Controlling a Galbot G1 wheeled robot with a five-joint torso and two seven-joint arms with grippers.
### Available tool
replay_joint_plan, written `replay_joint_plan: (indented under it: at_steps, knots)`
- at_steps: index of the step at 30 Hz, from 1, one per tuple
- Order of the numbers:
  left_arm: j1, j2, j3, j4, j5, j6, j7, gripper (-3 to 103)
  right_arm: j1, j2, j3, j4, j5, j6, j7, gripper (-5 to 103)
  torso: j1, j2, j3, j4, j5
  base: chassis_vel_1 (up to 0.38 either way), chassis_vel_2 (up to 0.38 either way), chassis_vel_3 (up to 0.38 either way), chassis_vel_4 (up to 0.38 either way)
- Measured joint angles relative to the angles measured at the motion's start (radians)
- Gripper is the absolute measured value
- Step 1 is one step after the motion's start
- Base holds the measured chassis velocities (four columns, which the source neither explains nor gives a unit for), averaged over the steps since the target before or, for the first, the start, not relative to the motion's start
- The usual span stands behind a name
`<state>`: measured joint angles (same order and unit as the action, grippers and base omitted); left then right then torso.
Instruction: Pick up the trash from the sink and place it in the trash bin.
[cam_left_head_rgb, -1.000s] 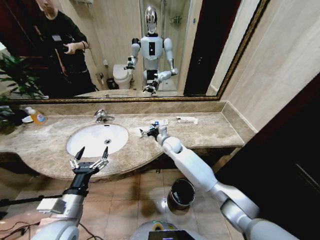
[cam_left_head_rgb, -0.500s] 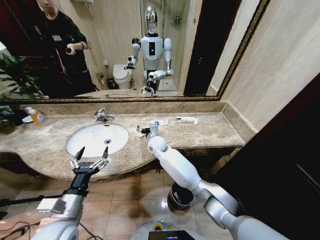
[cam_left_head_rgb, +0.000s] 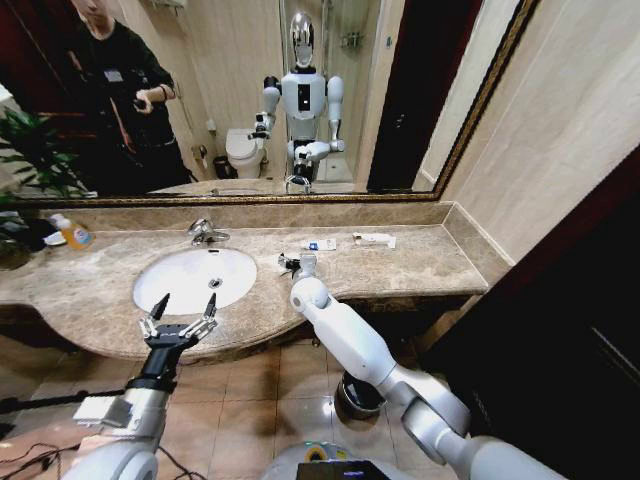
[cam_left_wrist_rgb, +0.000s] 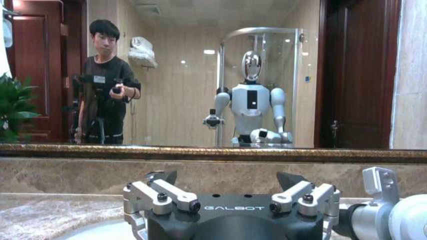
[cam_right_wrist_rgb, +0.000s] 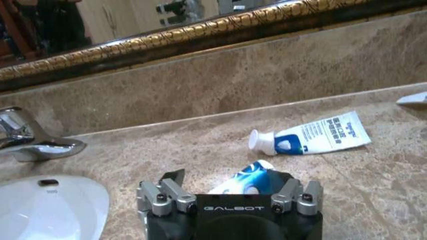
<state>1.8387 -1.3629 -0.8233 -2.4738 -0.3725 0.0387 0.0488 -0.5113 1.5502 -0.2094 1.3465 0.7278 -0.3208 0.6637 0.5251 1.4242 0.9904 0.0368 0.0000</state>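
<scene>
Trash lies on the marble worktop right of the sink, not in the basin: a white tube with blue print and a white cap lies flat toward the far side, near the backsplash, and in the head view it shows as a small white-blue piece with a flat white packet further right of it. A second blue-and-white tube or packet lies nearer, directly in front of the right pincer, partly hidden by the pincer body; whether the fingers touch it cannot be told. The right pincer hangs low over the worktop between the sink and the tube, its fingers spread with nothing clearly between them, and its arm reaches in from the near right. The left pincer hovers at the near edge of the worktop, in front of the sink, fingers spread wide and empty; the left wrist view shows the same pincer facing the mirror. A chrome tap stands at the far rim of the sink. The trash bin, dark with a shiny rim, stands on the tiled floor below the worktop, partly hidden behind the right arm. An orange-yellow bottle stands at the far left of the worktop beside a plant.
</scene>
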Motion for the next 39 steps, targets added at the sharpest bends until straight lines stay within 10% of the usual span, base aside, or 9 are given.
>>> replay_joint_plan:
  at_steps: [33, 39]
  knots:
    - [0.0, 0.0, 0.0, 0.0, 0.0, 0.0, 0.0, 100, -0.03, -0.013, -0.026, -0.028, -0.094, 0.013, -0.078, 71, 0.0, 0.0, 0.0, 0.0, 0.0, 0.0, 0.0, 0.0, 0.0]
    - [0.0, 0.0, 0.0, 0.0, 0.0, 0.0, 0.0, 100, -0.036, -0.019, -0.046, -0.026, -0.105, 0.021, -0.085, 52, 0.0, 0.0, 0.0, 0.0, 0.0, 0.0, 0.0, 0.0, 0.0]
